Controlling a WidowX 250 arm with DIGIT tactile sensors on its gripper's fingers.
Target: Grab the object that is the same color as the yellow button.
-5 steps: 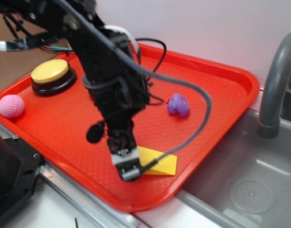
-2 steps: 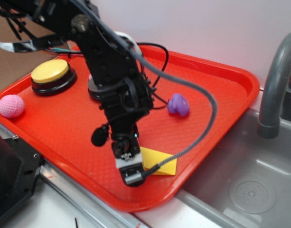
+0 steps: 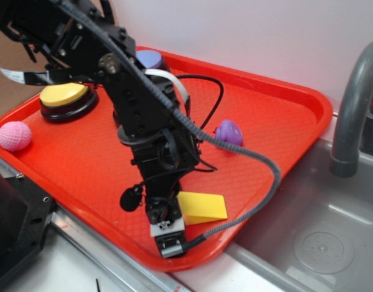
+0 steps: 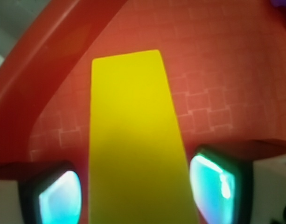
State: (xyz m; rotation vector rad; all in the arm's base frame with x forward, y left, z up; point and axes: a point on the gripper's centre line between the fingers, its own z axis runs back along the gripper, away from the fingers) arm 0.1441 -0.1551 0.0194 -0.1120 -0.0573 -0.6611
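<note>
**Operator:** Status on the grab?

**Spotter:** Gripper (image 4: 133, 196) is spread, one pad (image 4: 59, 198) on each side of the yellow wedge (image 4: 133, 140), which lies on the red tray (image 3: 283, 109) near its front rim. You're at the closing step, I'd judge: squeeze, then lift.

**Operator:** Anything else?

**Spotter:** Your wrist view shows the wedge centred between the pads. Only the exterior view shows the yellow button (image 3: 63, 94) far left, well apart from the wedge.

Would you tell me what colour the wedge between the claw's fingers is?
Plain yellow wedge, clearest in the wrist view.
</note>
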